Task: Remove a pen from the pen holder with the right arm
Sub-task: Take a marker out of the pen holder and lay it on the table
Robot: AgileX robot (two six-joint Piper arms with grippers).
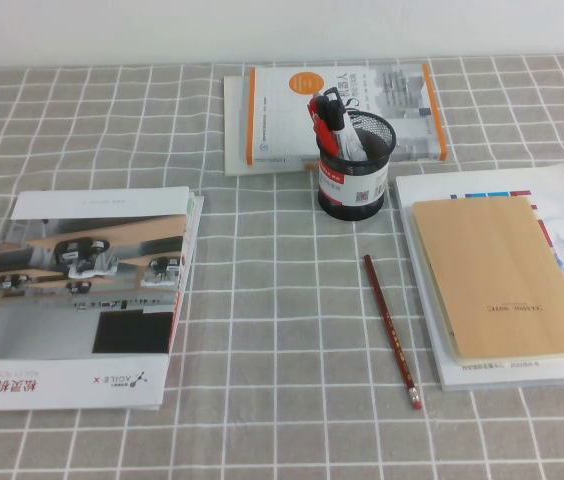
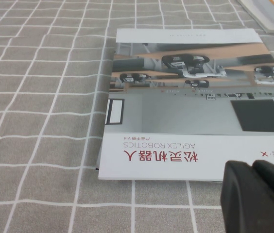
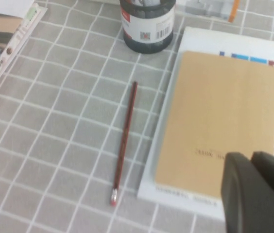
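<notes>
cloth point(image 1: 282, 300), left hand point(image 2: 252, 168) over brochure point(image 2: 176, 111), right point(image 3: 251, 158) over notebook point(image 3: 219, 116)

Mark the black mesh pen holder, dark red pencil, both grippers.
Pen holder point(image 1: 352, 190): high view, front wall.
Pencil point(image 1: 392, 331): high view, middle.
Left gripper point(image 2: 252, 170): left wrist view, fingertips, near white brochure point(image 2: 176, 121).
Right gripper point(image 3: 251, 159): right wrist view, fingertips, near tan notebook point(image 3: 214, 111).

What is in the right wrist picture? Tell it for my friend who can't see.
The shut right gripper hangs over a tan notebook; beside it a red pencil lies flat on the checked cloth, near the black pen holder. The left gripper, elsewhere, hangs over a brochure.
</notes>
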